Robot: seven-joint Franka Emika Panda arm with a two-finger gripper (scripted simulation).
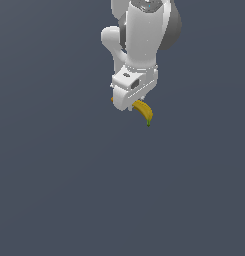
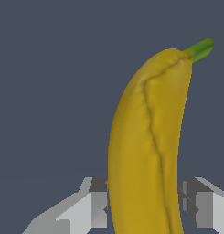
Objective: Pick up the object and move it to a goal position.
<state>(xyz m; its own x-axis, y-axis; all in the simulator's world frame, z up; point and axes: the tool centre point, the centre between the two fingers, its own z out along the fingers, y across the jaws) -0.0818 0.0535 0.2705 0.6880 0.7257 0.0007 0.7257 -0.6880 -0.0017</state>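
1. The small curved yellow banana (image 2: 145, 146) with a green tip sits between the fingers of the white gripper (image 1: 130, 102).
2. In the wrist view, one grey finger pad (image 2: 98, 203) sits against each side of the fruit, so the gripper is closed on it.
3. In the exterior view, the banana's (image 1: 143, 111) green-tipped end sticks out from under the gripper, curving downward.
4. The plain dark grey-blue table (image 1: 69, 190) fills the background behind the gripper.

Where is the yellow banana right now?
The curved yellow banana sits between the fingers of the white robot hand, above centre in the exterior view, its green tip poking out toward that view's lower right.
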